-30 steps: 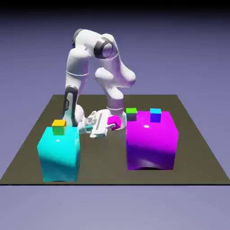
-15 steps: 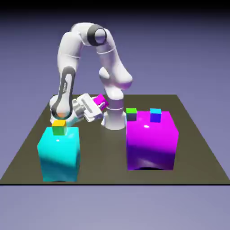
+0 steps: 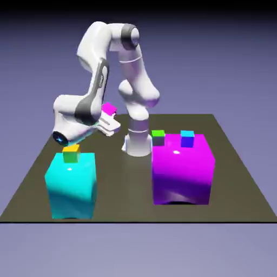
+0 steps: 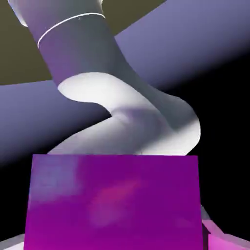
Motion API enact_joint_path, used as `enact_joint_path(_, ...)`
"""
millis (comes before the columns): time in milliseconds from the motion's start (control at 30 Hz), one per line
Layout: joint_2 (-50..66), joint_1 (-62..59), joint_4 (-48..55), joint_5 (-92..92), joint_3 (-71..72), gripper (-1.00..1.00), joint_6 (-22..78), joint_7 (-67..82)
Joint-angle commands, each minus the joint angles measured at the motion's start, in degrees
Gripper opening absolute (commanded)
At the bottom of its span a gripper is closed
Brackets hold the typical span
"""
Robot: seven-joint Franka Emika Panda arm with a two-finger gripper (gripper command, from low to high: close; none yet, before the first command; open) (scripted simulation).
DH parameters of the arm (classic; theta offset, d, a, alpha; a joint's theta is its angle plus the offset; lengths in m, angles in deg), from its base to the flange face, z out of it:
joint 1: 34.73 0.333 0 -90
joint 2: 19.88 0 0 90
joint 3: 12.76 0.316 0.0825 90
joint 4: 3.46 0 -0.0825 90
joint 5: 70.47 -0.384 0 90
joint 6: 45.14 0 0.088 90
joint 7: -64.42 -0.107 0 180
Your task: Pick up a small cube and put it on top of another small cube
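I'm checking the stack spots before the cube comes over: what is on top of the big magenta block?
Two small cubes, one green and one blue. The big magenta block hides whatever is behind it.

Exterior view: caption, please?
Arm raised, the gripper holds the small magenta cube beyond the cyan block and the big magenta block.

Arm folded back on itself, end effector turned toward its own lower links

From its base (image 3: pixel 138 146), the white arm (image 3: pixel 99 78) rises, bends at the top and comes down on the exterior view's left. The wrist (image 3: pixel 76 114) lies tilted, its dark round cap (image 3: pixel 60 138) low and outward. The end effector (image 3: pixel 111 115) points back and upward, gripping. The hand view looks onto the arm's pale, curved links; its fingers (image 4: pixel 227 240) show only partly, at the lower corners
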Motion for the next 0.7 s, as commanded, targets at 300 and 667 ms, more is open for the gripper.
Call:
enact_joint_path(300,3.3,20.8,8.7,-8.0,-4.6,-1.00,-2.3,2.2)
enact_joint_path(667,7.3,43.6,16.7,-18.3,-10.8,-1.00,-5.7,5.4)
